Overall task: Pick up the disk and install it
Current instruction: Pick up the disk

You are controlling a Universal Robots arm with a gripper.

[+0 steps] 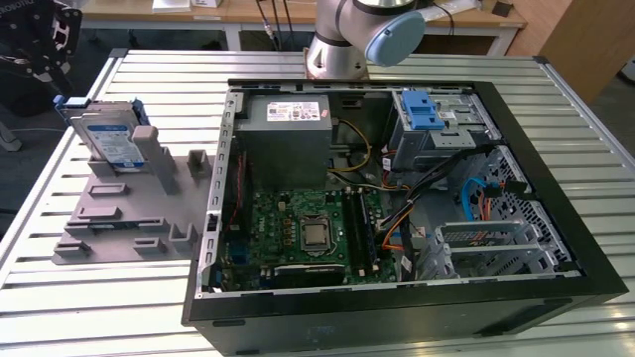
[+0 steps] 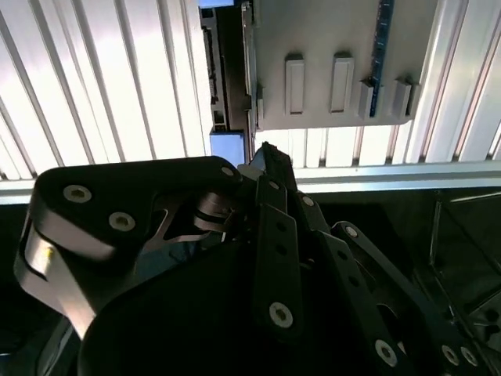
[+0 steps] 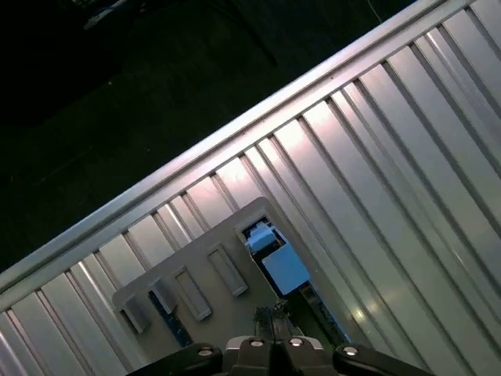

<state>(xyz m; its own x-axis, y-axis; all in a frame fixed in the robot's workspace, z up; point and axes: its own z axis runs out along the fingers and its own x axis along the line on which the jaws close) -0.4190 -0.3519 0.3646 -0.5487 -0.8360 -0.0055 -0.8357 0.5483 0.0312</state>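
Slatted aluminium table [image 1: 59,312] carries everything: at the exterior view's left lies a grey fixture tray [image 1: 109,216], and to its right, filling most of the surface, an open black computer case [image 1: 397,312]. The disk [image 1: 107,141] stands on edge in the far slot of the tray, propped between grey posts, its blue carrier showing at both ends. In both wrist views the gripper [image 2: 264,157] hangs above that end of the tray with its jaws seemingly drawn together on nothing, the tip pointing at the disk's thin edge [image 2: 227,78]. A thin blue-edged strip [image 2: 381,47] stands in another slot of the tray; what it is cannot be told. Inside the case sit the green motherboard [image 1: 308,230], the grey power supply [image 1: 288,141] on the far side, and at the far right a silver drive cage [image 1: 432,119] with a blue latch, with orange and blue cables [image 1: 476,193] looped just near of it. The main risks, as a judgement: a descent with the jaws together or off-centre could strike the upright disk and tip it out of its posts; a hold on the plastic carrier alone may flex and slip; and those loose cables could snag the disk on its way to the cage.
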